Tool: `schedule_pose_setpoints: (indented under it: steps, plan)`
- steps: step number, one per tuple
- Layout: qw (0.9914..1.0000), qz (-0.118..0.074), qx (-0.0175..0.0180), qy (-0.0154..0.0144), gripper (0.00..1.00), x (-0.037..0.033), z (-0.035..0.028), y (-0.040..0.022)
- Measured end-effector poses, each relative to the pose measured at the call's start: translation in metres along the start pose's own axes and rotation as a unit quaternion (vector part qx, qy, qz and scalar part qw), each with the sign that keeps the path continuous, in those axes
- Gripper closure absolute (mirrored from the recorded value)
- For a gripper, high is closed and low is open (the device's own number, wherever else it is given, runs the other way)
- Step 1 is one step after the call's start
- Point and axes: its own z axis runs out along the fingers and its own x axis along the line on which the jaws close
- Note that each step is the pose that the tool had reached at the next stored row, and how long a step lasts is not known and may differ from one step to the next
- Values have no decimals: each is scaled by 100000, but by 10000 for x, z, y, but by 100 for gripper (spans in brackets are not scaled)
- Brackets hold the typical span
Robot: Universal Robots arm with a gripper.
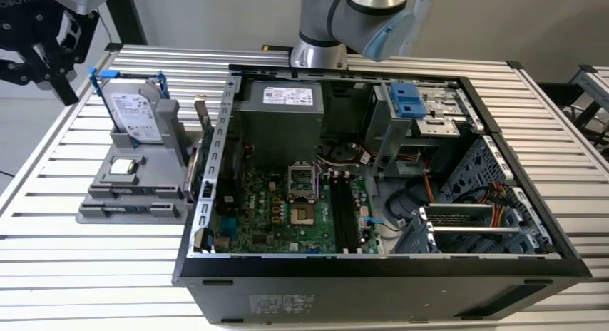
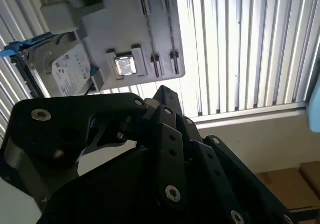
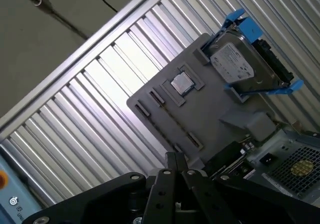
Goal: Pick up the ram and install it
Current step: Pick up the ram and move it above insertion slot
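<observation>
My black gripper (image 1: pixel 59 81) hangs high over the far corner of the table at the exterior view's left, above and left of the grey parts holder (image 1: pixel 142 195). Its fingertips (image 3: pixel 175 156) meet with nothing between them, which both wrist views show (image 2: pixel 162 91). The ram (image 1: pixel 202 115) looks to be the thin dark stick standing on edge in one of the two long slots at the holder's near end. In the first wrist view it is a dark strip (image 3: pixel 231 156) near my fingers. The motherboard's long black slots (image 1: pixel 347 210) lie inside the open case.
The open computer case (image 1: pixel 381 267) fills the table's middle, with the arm's base (image 1: pixel 319 53) behind it. On the holder stand a silver hard drive with blue tabs (image 1: pixel 133 111) and a small square processor chip (image 1: pixel 122 167). The slatted table (image 1: pixel 85 274) stretches around them.
</observation>
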Motion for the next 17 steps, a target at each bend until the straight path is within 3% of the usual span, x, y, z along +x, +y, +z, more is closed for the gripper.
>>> schedule_pose_setpoints:
  steps: [5,6,9,13,17]
  plan:
    - [99903,-4391,-45,206,100,-2,0,2]
    - [99806,-6216,-58,297,100,-3,1,3]
    - [99600,-8927,-85,429,100,-4,0,4]
    - [99207,-12551,-118,606,100,-5,0,4]
    - [98683,-16154,-152,778,100,-5,1,5]
